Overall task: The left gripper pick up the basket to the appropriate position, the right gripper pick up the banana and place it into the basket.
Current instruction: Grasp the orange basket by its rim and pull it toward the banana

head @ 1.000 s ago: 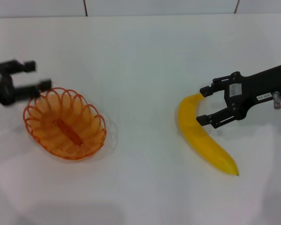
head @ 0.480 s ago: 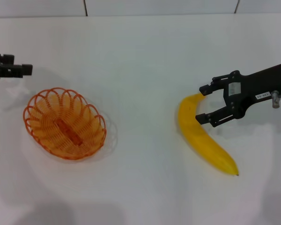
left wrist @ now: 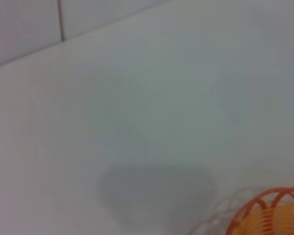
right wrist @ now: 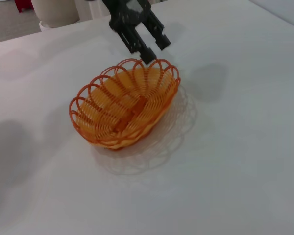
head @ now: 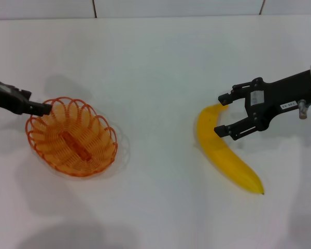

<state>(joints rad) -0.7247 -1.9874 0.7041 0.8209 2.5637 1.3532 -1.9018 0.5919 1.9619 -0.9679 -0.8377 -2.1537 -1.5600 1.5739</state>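
On the white table: two task things, well apart.
Left gripper [head: 45, 108]: black claw at the rim of the orange wire basket [head: 71, 136]; fingers wide open; holding nothing.
Right gripper [head: 221, 114]: black claw, wide open above the big yellow banana's [head: 223, 148] top end, holding nothing.

- We saw the left claw [head: 45, 108] swing away from the basket [head: 71, 136] toward the far left edge of the head view, then return; it ended with its tips at the basket's scalloped rim on the robot's left.
- We saw the right claw [head: 222, 114] creep slightly leftward along the banana [head: 224, 151], its open fingers hovering above the upper end.
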